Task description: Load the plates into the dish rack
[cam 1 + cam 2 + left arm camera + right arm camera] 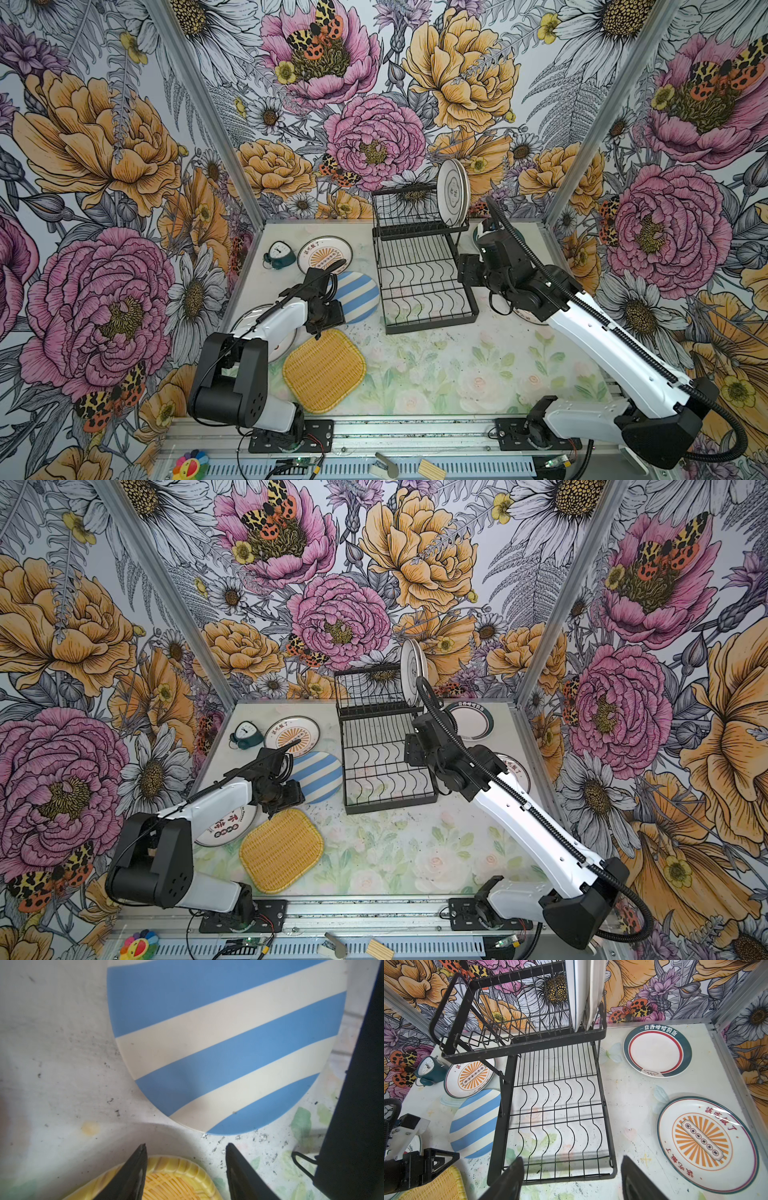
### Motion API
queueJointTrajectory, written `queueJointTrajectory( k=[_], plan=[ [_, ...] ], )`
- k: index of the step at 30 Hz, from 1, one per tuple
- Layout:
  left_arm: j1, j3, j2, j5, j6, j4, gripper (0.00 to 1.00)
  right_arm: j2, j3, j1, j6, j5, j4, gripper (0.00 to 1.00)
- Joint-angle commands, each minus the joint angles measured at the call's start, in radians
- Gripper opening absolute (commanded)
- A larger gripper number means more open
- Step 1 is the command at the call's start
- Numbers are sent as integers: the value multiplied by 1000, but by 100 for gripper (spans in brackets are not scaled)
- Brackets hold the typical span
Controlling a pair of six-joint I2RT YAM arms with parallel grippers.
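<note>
My left gripper (pixel 185 1147) parted, empty, at blue-and-white striped round plate (pixel 226 1043) rim beside black wire dish rack (pixel 432 325); right gripper (pixel 572 1160) same, rack's right edge.

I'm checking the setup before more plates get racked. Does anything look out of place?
The teal alarm clock stands at the table's far left, beside a sunburst plate; it is no dish. Black specks also mark the table near the dish rack.
</note>
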Motion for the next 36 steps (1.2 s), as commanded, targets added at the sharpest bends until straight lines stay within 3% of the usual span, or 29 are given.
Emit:
queueJointTrajectory(
  k=[1,5,9,12,15,22,29,36],
  plan=[
    [-19,-2,-27,45,-22,13,62,-28,-10,2,7,21,7,74],
    [-15,-24,-96,42,-50,-3,67,-31,-12,2,5,19,7,74],
    [4,-88,-246,10,-121,-24,89,-37,-18,2,3,15,6,74],
    [33,-126,-336,-12,-157,-89,98,-38,-21,2,1,5,7,74],
    [39,-134,-400,-84,-211,-142,99,-31,-21,-1,-8,-5,7,75],
    [159,-152,-495,-180,-354,-240,99,-9,1,-12,-35,-32,7,76],
    [335,-190,-517,-142,-403,-255,99,-6,4,-34,-59,-67,7,76],
    [399,-217,-522,-168,-426,-249,99,-1,14,-59,-80,-92,7,76]
  ],
)
